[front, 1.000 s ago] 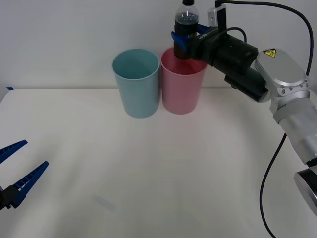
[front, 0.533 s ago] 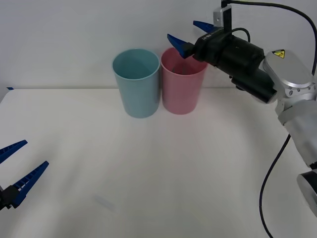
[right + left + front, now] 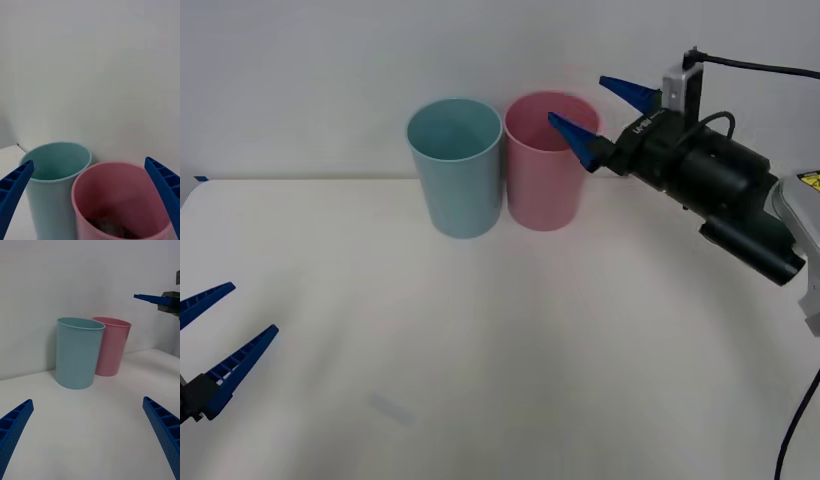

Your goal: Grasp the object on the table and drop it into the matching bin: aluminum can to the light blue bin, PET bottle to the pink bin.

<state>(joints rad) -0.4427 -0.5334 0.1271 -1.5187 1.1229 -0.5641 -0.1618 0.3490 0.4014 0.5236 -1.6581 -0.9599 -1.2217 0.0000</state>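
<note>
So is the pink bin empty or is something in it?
Something is in it. The right wrist view shows a dark shape at the bottom of the pink bin; what it is cannot be told.

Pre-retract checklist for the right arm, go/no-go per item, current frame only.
1. Right end effector open and holding nothing: ok, both blue fingers spread.
2. PET bottle inside the pink bin: cannot tell for certain; the right wrist view shows something dark at the bottom, identity unclear.
3. Pink bin upright on the table: ok.
4. Light blue bin upright, beside the pink one: ok.
5. Right fingers clear of the pink rim: cannot tell; in the front view one fingertip overlaps the rim, depth unclear.
6. Left end effector open, raised above the table's near left edge, away from the bins: ok.
</note>
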